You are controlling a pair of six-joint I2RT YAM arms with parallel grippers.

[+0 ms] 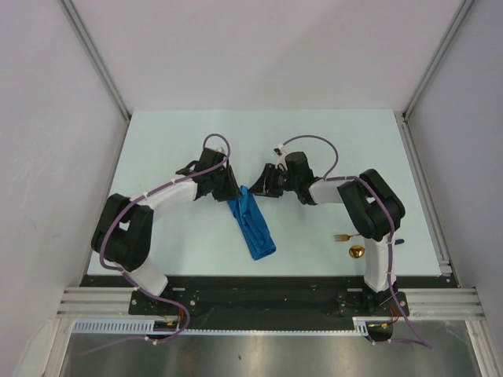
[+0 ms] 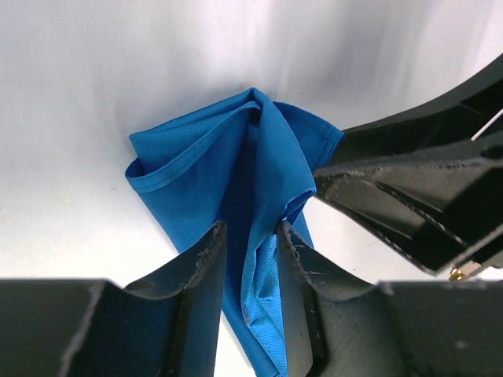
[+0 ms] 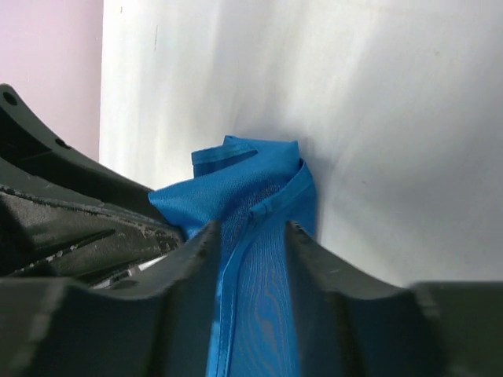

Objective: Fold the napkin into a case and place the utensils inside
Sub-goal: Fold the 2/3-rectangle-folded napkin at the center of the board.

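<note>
Two utensils, one cloth and two grippers, entered from the near edge of the table (image 1: 181, 141) outward. Item: spoon (image 1: 357, 251), gold bowl, close to the near edge toward the near-right corner, just beside the right arm. Item: fork (image 1: 341, 236), gold head, just beyond the spoon; both handles run behind that arm and are largely hidden. Neither is held. Item: napkin (image 1: 253, 224), royal blue, lying as a narrow oblong strip about midway between the left and right edges, well apart from the utensils, its near end slanting right and its far end left. Item: left gripper (image 2: 251, 232), at the strip's far end, jaws astride a raised ridge of cloth; fabric fills the gap, but whether the pads are clamped on it cannot be told. Item: right gripper (image 3: 250, 232), just beside the left at that same far end, jaws likewise astride a hemmed fold, its grip equally uncertain. Handling note, offered as a judgement: the step appears to be securing the far end for the next fold toward a pouch. Each pinch should take every layer, not only the top hem. Both ends should lift together and level, with the edge kept taut between them. The grippers stand close, so they need room from each other. The fold should land square on the strip's long edges and leave a mouth open for the utensils.
</note>
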